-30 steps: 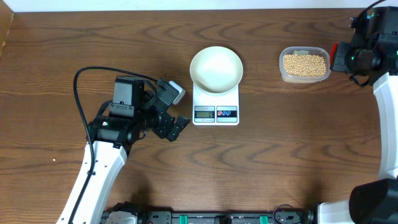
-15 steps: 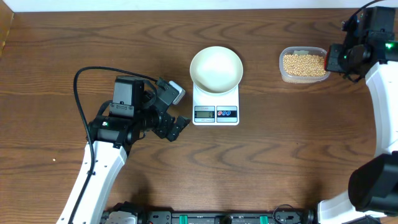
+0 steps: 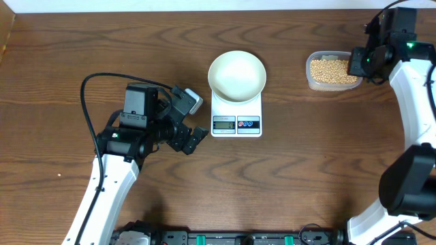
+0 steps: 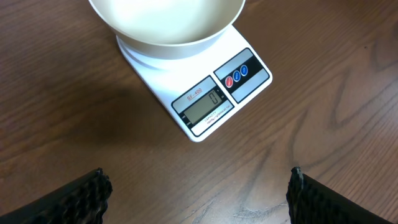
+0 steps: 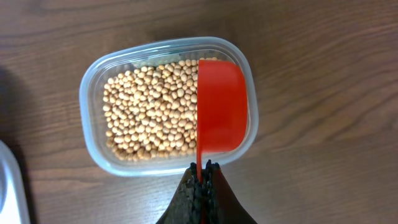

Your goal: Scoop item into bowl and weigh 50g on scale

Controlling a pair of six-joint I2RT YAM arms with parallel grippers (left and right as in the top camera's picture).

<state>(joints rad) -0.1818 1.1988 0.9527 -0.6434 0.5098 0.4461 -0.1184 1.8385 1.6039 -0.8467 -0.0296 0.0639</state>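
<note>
Gripping the red scoop [image 5: 221, 106] by its handle, jaws clenched, right gripper [image 5: 202, 180] holds it over the beans [image 5: 149, 112] in the clear tub [image 5: 93, 93]; bowl [image 3: 236, 75] sits on the scale [image 3: 236, 124], left gripper [image 3: 193, 120] spread wide just beside it.

Overhead looks straight down on the whole table [image 3: 204, 184], the scale [image 3: 236, 116] near centre. The left wrist view shares that scale and the bowl [image 4: 166, 25], close up — the right wrist view looks down closely on the plastic tub [image 5: 85, 118], well right of the scale.
</note>
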